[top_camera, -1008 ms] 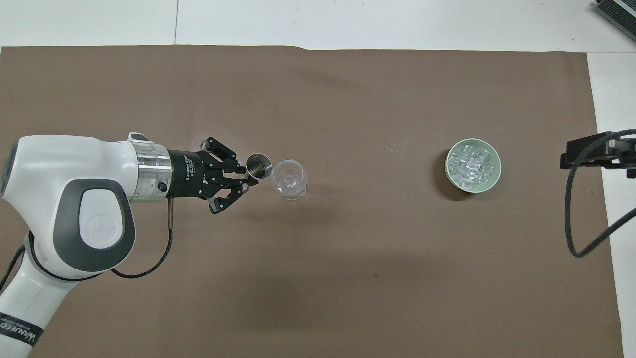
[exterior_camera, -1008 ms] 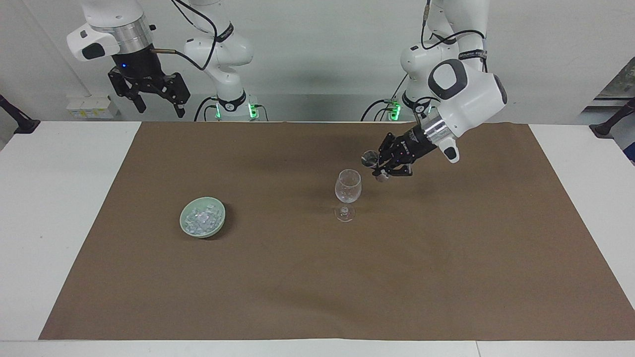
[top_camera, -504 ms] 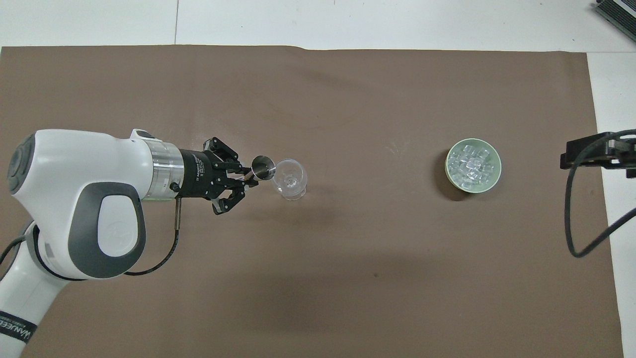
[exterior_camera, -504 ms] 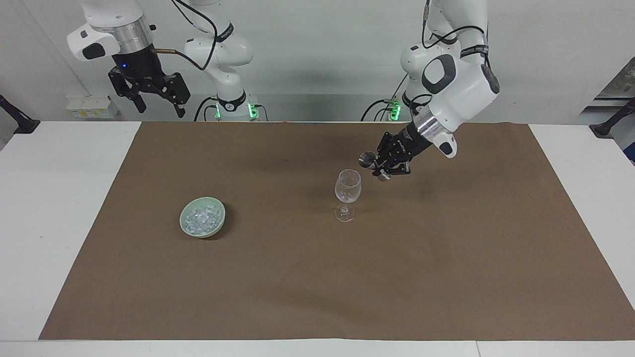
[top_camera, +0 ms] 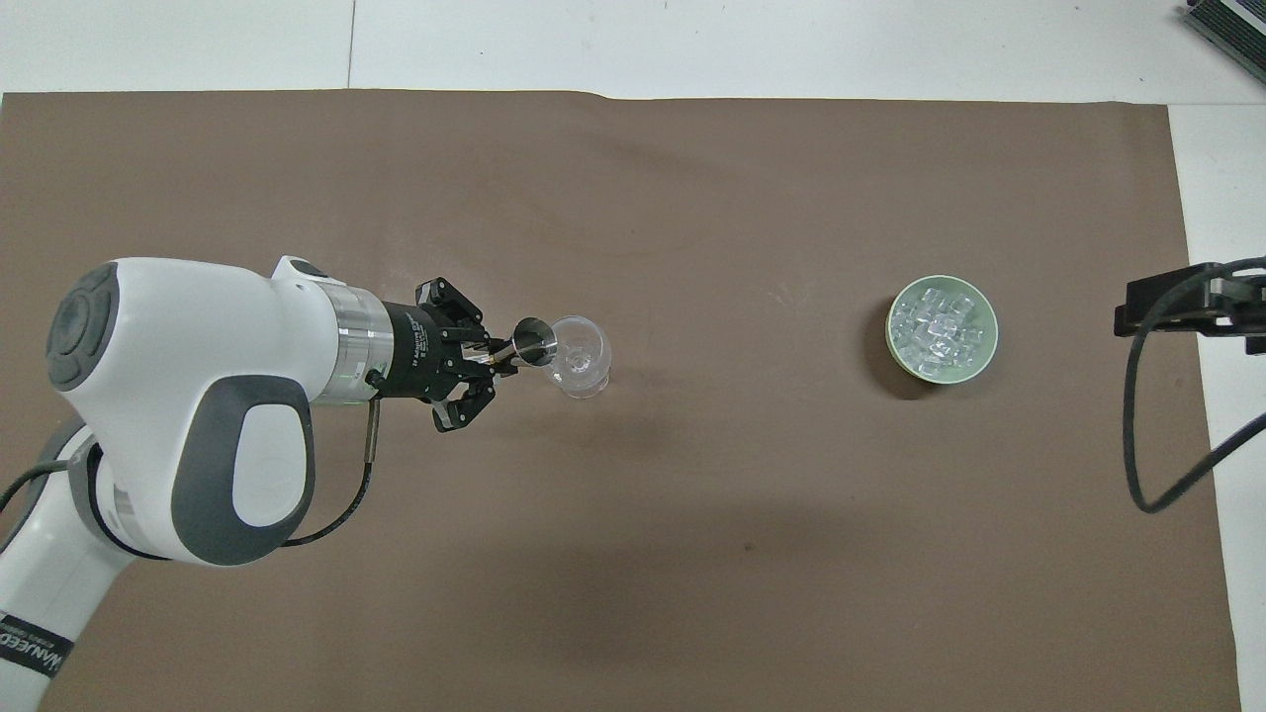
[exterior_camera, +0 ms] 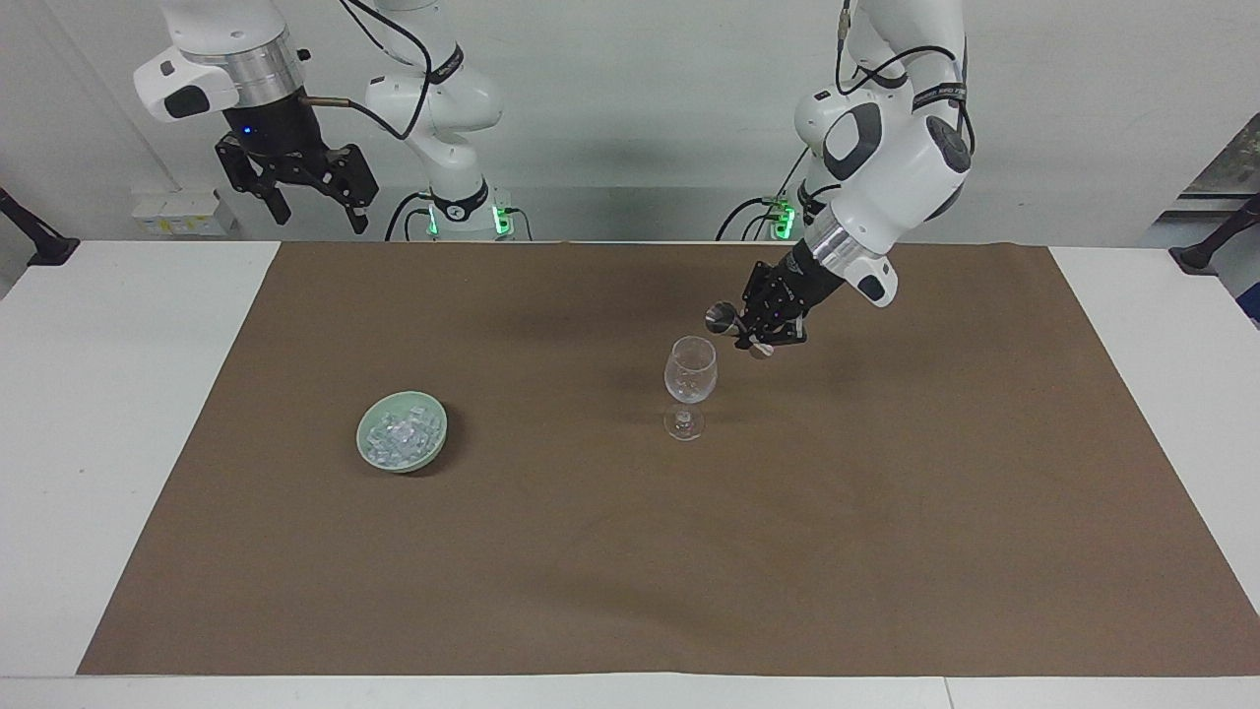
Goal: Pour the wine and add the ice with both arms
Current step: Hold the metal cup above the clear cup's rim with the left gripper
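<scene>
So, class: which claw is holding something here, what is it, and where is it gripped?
The left claw is shut on a small metal measuring cup, gripped at its waist, tilted over the wine glass. The right claw waits open, holding nothing.

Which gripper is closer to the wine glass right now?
Left. The left gripper holds a small metal cup beside the wine glass rim; the right gripper waits raised past the ice bowl.

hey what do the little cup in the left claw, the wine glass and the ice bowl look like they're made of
Little cup: likely polished metal, silvery and reflective.
Wine glass: clear glass or clear plastic; the brown mat shows through it.
Bowl: pale green with a smooth glazed look, probably ceramic, possibly plastic.
</scene>
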Available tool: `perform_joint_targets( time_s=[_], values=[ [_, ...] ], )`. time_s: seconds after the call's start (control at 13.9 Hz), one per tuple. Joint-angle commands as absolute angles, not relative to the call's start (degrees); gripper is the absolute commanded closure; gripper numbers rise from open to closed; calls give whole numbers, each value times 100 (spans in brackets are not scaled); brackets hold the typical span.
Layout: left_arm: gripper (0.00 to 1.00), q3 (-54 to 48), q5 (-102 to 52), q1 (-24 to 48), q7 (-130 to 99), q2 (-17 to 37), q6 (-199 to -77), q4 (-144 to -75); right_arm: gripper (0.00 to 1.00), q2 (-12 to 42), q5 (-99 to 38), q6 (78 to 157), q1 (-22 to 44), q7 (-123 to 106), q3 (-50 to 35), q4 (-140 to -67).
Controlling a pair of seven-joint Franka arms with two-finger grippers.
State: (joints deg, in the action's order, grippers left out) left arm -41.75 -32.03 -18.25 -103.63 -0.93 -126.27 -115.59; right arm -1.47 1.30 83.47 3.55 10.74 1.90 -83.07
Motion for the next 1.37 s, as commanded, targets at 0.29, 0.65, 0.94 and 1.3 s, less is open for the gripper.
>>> perform_joint_targets(
  time_s=[0.29, 0.65, 0.94, 1.3],
  values=[
    [100, -4474, -2014, -1784, -11320, 237, -12700, -11110, 0, -299, -131, 8394, 299, 984, 176, -8508],
    [100, -4605, -1294, -1775, -11715, 360, -12586, -10925, 0, -299, -149, 8394, 299, 984, 176, -8508],
    [100, -4702, -951, -1775, -11882, 369, -12480, -10907, 0, -299, -158, 8394, 299, 984, 176, -8508],
    [100, -4781, -528, -1767, -12085, 369, -12331, -10881, 0, -299, -158, 8402, 299, 984, 176, -8508]
  ],
)
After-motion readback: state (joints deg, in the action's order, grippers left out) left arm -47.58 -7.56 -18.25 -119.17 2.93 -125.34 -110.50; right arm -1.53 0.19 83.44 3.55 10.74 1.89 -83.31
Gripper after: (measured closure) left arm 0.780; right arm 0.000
